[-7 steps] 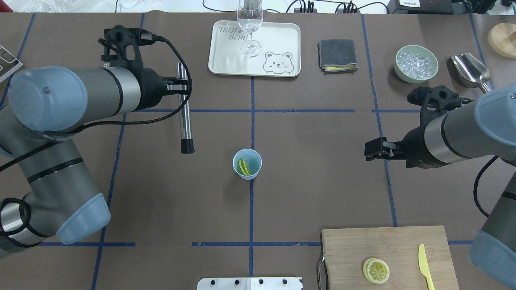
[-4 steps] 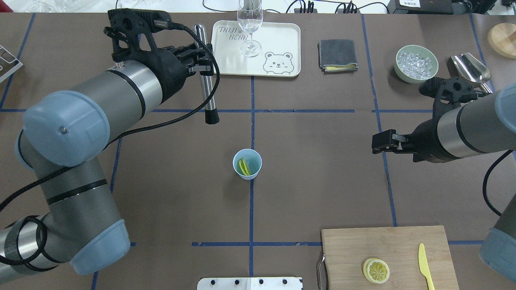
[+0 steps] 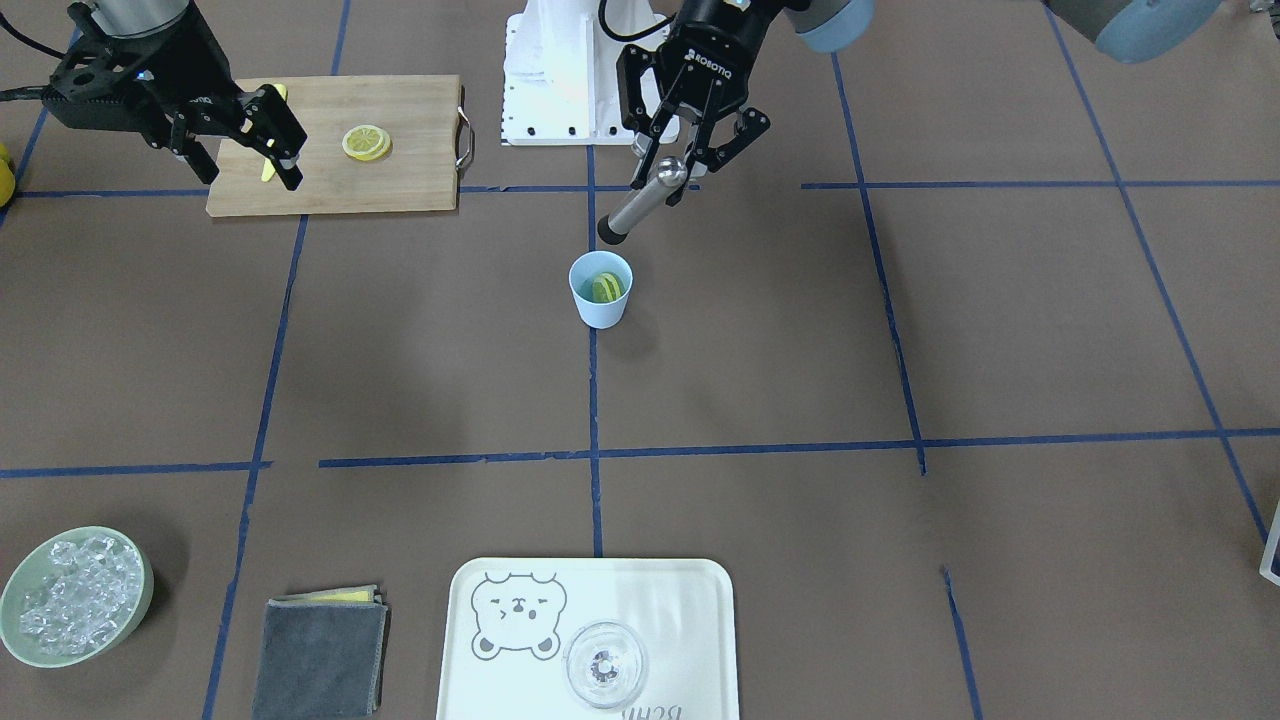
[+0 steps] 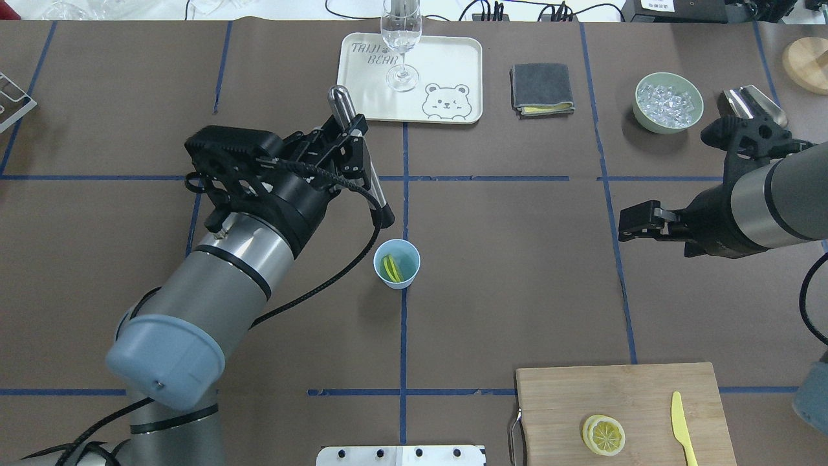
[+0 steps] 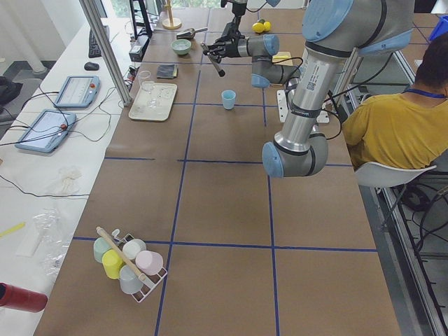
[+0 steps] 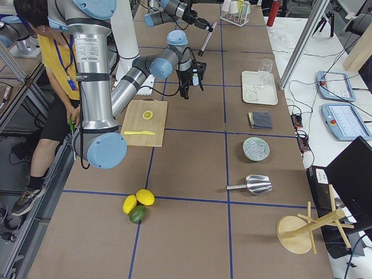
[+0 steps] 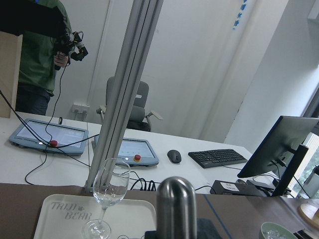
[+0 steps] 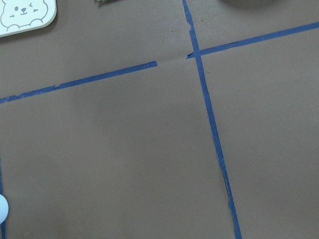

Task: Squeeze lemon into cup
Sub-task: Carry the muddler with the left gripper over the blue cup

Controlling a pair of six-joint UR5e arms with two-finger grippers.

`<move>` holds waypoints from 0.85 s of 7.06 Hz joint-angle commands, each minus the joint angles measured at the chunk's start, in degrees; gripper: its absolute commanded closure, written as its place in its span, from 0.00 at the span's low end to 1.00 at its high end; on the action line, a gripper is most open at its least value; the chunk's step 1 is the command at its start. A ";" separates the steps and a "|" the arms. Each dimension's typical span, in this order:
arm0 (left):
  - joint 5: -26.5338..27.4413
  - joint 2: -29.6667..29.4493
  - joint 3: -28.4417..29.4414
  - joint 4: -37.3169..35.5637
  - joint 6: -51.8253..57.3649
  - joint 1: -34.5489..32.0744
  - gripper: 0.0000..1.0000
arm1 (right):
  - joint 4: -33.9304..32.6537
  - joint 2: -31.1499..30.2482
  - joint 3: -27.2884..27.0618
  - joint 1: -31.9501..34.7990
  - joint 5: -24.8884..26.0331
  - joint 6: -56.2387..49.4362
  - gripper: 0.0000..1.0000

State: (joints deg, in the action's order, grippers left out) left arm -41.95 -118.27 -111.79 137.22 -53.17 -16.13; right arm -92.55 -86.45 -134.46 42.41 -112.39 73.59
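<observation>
Swinging in from the bench's far left, the left arm has carried its tool toward the centre, while the right arm has eased back toward the right edge.

The left hand point(image 4: 351, 137) is clamped on the upper part of a steel muddler point(image 3: 637, 205). The muddler is tilted, its rounded top away from the robot and its black tip down toward the cup point(image 4: 396, 263). From overhead the tip sits just beyond the cup's rim on the far-left side, above it and not yet inside.

The cup stands upright at the bench's centre on the blue tape line. The lemon point(image 4: 391, 267) slices lean on edge inside it, against the wall.

Well to the right, the right hand point(image 4: 625, 223) hovers with its fingers spread and nothing between them. It is far from the cup.

This looks like the approach to the pressing step. The next move calls for bringing the black tip over the cup's mouth, righting the muddler closer to vertical, then lowering it onto the slices. Nothing steadies the cup, so an off-centre push could tip or slide it.
</observation>
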 commanded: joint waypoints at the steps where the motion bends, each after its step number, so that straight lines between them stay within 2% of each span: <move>1: 12.79 0.59 4.64 3.92 7.43 6.08 1.00 | -0.17 -0.99 -0.02 0.12 -0.73 0.06 0.00; 4: 18.98 -1.07 10.95 9.19 8.17 10.14 1.00 | -0.17 -1.87 0.07 0.12 -1.17 0.06 0.00; 5: 19.62 -2.04 14.02 12.17 8.17 10.24 1.00 | -0.17 -1.79 0.16 0.04 -1.34 0.06 0.00; 6: 19.46 -4.75 14.23 12.81 8.17 10.24 1.00 | -0.17 -1.79 0.16 0.12 -1.34 0.06 0.00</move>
State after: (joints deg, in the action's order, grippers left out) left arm -23.03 -120.51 -99.18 148.28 -44.98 -6.16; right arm -92.73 -88.22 -134.35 42.51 -113.65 73.64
